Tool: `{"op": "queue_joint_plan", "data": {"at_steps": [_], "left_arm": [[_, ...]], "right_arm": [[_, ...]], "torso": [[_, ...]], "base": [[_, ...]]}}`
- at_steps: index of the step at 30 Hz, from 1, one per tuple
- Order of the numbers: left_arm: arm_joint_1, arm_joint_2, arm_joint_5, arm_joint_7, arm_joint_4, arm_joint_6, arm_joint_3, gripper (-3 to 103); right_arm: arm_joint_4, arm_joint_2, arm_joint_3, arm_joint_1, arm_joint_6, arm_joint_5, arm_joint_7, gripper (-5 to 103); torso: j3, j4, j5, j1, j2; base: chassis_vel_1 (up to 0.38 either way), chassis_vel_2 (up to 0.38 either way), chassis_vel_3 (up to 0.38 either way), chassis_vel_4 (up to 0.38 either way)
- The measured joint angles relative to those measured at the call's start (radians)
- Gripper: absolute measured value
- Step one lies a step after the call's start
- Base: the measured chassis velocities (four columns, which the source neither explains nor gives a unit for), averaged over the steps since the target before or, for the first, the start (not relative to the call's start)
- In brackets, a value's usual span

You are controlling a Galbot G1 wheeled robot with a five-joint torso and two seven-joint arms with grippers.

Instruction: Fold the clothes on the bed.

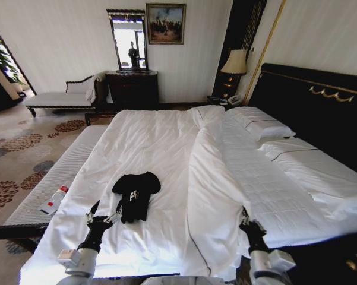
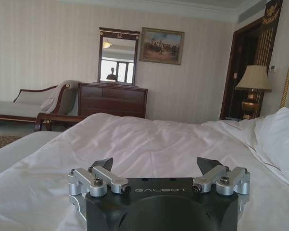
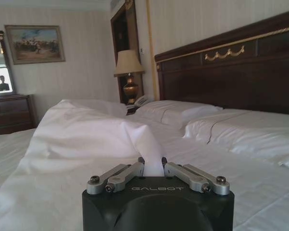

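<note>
The clothes, a spread-out black T-shirt (image 1: pixel 135 195) with a bit of white lettering showing, lie on the white bed (image 1: pixel 160 136) near its close edge. My left gripper (image 1: pixel 105 212) is open just beside the shirt's near left side, low over the sheet; in the left wrist view its gripper (image 2: pixel 155 166) has both fingers spread with only white sheet between them. My right gripper (image 1: pixel 245 217) is shut on the edge of the folded-back white duvet (image 1: pixel 211 178); in the right wrist view that gripper (image 3: pixel 153 162) pinches a raised fold of duvet (image 3: pixel 101 134).
A long pale bench (image 1: pixel 59 175) runs along the bed's left side with a small white and red object (image 1: pixel 54 200) on it. Pillows (image 1: pixel 261 126) and the dark headboard (image 1: pixel 321 101) lie to the right. A chaise (image 1: pixel 59 98), dresser (image 1: pixel 132 89) and lamp (image 1: pixel 236 62) stand at the far wall.
</note>
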Motion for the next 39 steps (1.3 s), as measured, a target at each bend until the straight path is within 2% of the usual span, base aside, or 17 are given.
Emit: {"op": "queue_joint_plan", "data": {"at_steps": [4,8,14,17,20,25,39], "left_arm": [[-0.002,-0.001,0.003,0.0,0.0,-0.001,0.003,99],[-0.003,-0.003,-0.006,0.0,-0.001,-0.005,-0.003,98],[0.004,-0.005,-0.009,0.0,0.001,-0.011,-0.011,100],[0.006,-0.004,-0.009,0.0,0.0,-0.011,-0.013,100],[0.008,-0.002,-0.009,0.0,-0.004,-0.012,-0.019,100],[0.009,-0.001,-0.009,0.0,-0.006,-0.012,-0.022,100],[0.018,-0.008,0.008,-0.001,-0.023,-0.011,-0.017,100]], "right_arm": [[-0.021,0.0,0.104,0.028,0.013,0.024,0.021,2],[-0.103,0.001,0.204,0.051,0.06,0.05,0.047,2],[-0.238,0.0,0.342,0.076,0.12,0.016,0.045,2],[-0.288,-0.013,0.402,0.103,0.127,0.002,0.05,2],[-0.393,-0.067,0.497,0.155,0.129,0.028,0.066,2],[-0.459,-0.116,0.52,0.155,0.149,0.063,0.066,2],[-0.597,-0.175,0.537,0.204,0.16,0.096,0.071,2]], "torso": [[0.0,-0.0001,0.0,0.0,0.0],[0.0,0.0001,0.0003,0.0,0.0],[0.0,-0.0001,0.0003,0.0,0.0],[0.0,0.0,0.0003,0.0,0.0],[0.0,0.0004,0.0004,0.0,0.0],[0.0,0.0006,0.0005,0.0,0.0],[0.0,0.0003,0.0003,0.0,0.0]], "base": [[0.0,0.0,0.0,0.0],[0.0,0.0,0.0,0.0],[0.0,0.0,0.0,0.0],[0.0,0.0,0.0,0.0],[0.0,0.0,0.0,0.0],[0.0,0.0,0.0,0.0],[0.0,0.0,0.0,0.0]]}}
